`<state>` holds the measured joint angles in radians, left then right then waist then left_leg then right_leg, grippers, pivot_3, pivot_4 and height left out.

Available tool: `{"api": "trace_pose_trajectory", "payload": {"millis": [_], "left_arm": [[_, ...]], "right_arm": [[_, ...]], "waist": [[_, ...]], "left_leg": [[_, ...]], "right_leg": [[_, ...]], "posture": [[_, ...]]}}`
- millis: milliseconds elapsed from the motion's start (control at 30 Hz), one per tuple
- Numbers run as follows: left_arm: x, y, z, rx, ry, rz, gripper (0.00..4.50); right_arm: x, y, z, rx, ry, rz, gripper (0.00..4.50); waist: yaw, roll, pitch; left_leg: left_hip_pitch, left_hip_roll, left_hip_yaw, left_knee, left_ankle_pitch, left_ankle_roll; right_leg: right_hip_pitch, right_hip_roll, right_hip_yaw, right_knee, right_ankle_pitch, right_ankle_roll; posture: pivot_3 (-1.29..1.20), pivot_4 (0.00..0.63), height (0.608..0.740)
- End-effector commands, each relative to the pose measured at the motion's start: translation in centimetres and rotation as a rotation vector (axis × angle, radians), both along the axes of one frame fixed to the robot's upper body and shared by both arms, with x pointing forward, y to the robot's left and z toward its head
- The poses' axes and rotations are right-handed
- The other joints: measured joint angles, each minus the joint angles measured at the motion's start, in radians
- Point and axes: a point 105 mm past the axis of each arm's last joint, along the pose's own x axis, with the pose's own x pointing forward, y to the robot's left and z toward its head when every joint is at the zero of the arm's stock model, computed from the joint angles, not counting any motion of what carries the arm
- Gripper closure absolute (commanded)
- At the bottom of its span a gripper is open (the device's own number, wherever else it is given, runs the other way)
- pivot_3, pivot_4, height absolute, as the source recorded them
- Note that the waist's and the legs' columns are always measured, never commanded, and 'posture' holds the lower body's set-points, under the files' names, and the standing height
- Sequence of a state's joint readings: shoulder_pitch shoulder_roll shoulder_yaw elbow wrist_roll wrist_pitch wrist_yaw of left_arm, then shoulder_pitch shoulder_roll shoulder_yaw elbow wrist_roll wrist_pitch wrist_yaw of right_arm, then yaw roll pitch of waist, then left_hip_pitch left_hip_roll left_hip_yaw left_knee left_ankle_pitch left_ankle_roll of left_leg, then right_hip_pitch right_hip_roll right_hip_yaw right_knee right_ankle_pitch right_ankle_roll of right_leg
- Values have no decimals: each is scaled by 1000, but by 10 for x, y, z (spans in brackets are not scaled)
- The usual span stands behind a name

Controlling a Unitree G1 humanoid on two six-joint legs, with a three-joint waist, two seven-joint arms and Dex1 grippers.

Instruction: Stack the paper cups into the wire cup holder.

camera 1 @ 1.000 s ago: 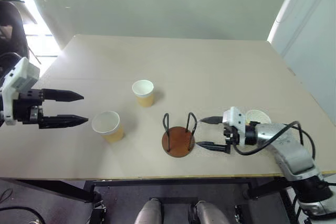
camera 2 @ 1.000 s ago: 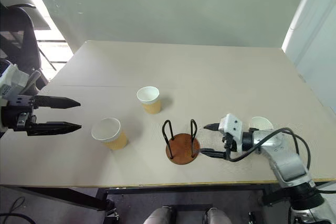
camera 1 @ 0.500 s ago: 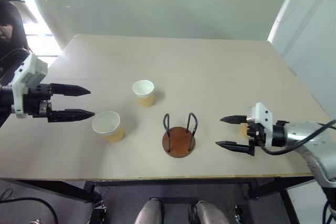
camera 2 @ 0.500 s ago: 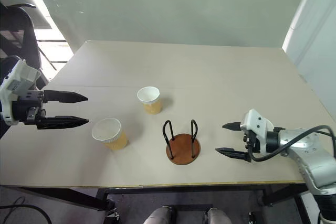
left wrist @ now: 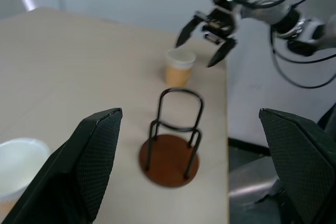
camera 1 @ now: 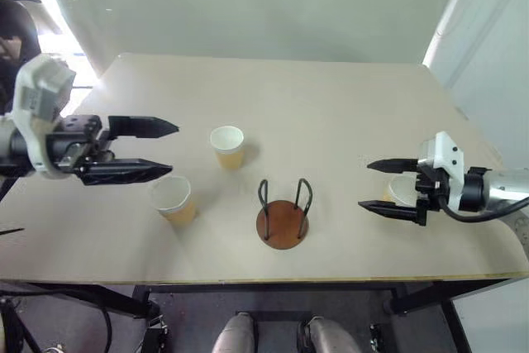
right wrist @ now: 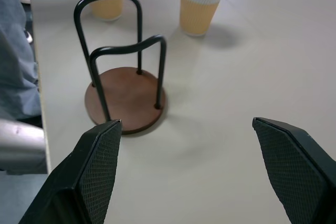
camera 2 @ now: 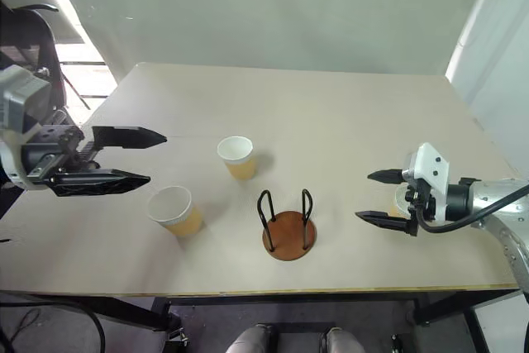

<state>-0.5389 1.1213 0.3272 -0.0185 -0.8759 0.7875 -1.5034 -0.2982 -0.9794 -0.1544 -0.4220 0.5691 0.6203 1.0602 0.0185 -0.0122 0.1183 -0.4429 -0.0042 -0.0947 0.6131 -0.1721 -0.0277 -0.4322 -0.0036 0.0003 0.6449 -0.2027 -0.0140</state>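
The wire cup holder [camera 1: 282,219], dark loops on a reddish-brown disc, stands empty near the table's front edge. One paper cup [camera 1: 226,145] stands upright behind it to the left. Another paper cup [camera 1: 173,199] sits further left and nearer the front. A third paper cup [left wrist: 179,67] stands right of the holder, partly hidden behind my right gripper [camera 1: 365,184]. That gripper is open and empty, hovering just in front of this cup and pointing left. My left gripper [camera 1: 172,149] is open and empty, raised above the table, its tips over the left-hand cup.
The pale table [camera 1: 331,97] has open room behind and to the right of the cups. Its front edge runs close below the holder. A dark chair [camera 1: 16,31] stands past the table's far left corner.
My left gripper has swung right and a little up, toward the left cups. My right gripper has risen and drawn back to the right, away from the holder, now in front of the third cup.
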Motion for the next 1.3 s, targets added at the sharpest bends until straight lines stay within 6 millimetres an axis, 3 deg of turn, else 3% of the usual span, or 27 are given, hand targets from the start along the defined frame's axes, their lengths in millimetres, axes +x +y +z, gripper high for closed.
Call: {"api": "trace_pose_trajectory", "payload": {"millis": [33, 133, 300, 433, 1100, 1300], "left_arm": [[-5, -9, 6, -11, -46, -18, 0], [-5, -11, -1, -1, -39, -17, 0], [-1, -11, -11, 37, -31, -2, 0], [0, -10, -15, 52, -27, 8, 0], [-10, -5, -22, 72, -8, 69, 0], [-12, -3, -21, 73, -5, 82, 0]], "right_arm": [[4, -19, 21, -44, -61, -67, 402], [8, -37, 22, -117, -47, -143, 402], [3, -57, 1, -233, 56, -192, 402], [-3, -59, -7, -265, 105, -180, 402], [15, -68, -50, -466, 150, -154, 402], [20, -58, -60, -467, 154, -120, 402]], "waist": [[1, 0, 0], [4, 0, 0], [6, 0, 0], [5, 0, 0], [4, 0, 0], [2, 1, 0]], "left_leg": [[0, 0, 0, 0, 1, 1], [1, -1, 0, 1, 1, 3], [3, -1, 0, 1, 0, 2], [4, -1, 0, 1, -1, 2], [5, -1, 0, 1, -2, 5], [6, -1, 0, 0, -4, 3]], "right_leg": [[0, 0, 0, 0, 0, 1], [2, -1, 1, -1, -1, 2], [5, -1, 1, -1, -6, 10], [6, 0, 1, -1, -7, 11], [7, 0, 1, -1, -7, 10], [7, 0, 1, -1, -4, 4]], "posture": [[0, 150, 740], [0, 150, 740], [0, 150, 740], [0, 150, 740], [0, 150, 740], [0, 150, 740]]}}
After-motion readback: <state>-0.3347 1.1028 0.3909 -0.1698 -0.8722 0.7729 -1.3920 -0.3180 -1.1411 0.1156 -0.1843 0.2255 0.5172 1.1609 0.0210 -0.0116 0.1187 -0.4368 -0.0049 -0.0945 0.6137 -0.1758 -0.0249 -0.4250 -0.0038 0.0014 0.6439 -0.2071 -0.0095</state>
